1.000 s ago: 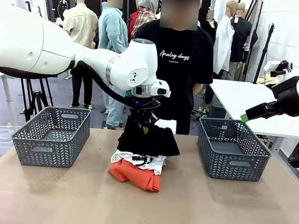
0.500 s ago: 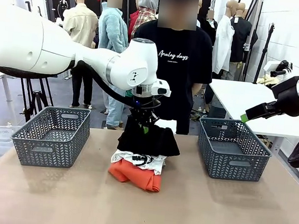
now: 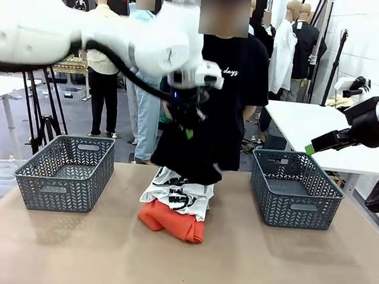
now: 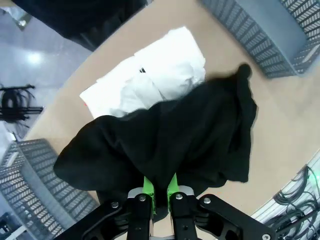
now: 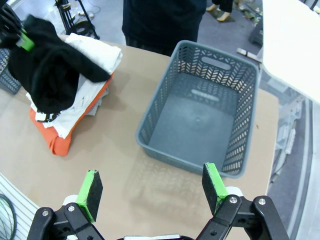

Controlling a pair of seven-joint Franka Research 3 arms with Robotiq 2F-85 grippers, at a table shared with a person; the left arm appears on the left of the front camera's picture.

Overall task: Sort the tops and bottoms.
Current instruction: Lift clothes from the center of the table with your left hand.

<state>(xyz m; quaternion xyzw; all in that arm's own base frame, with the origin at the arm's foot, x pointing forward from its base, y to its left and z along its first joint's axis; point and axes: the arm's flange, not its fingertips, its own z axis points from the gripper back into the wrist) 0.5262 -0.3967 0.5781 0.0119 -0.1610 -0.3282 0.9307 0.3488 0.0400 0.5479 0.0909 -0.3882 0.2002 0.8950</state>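
My left gripper (image 3: 186, 129) is shut on a black garment (image 3: 188, 158), which hangs in the air above the pile at the table's middle. From the wrist, the green fingertips (image 4: 148, 186) pinch the black garment (image 4: 165, 145) over the white tee (image 4: 160, 75). The white tee with black print (image 3: 179, 195) lies on top of the orange top (image 3: 171, 224). My right gripper (image 5: 152, 182) stands open and holds nothing, high over the table's right side near the right basket (image 5: 175, 150). It also looks on the pile, with the black garment (image 5: 45, 65) over the white tee (image 5: 95, 55) and the orange top (image 5: 60, 142).
One grey basket (image 3: 61, 183) stands at the left and one grey basket (image 3: 294, 206) at the right; neither has anything in it. A person in a black T-shirt (image 3: 238, 86) stands at the far edge behind the pile. A white table (image 3: 312, 120) is beyond the right basket.
My left gripper has risen with the black garment, lifting it off the pile. More of the white tee's print now shows. The right arm has not moved.
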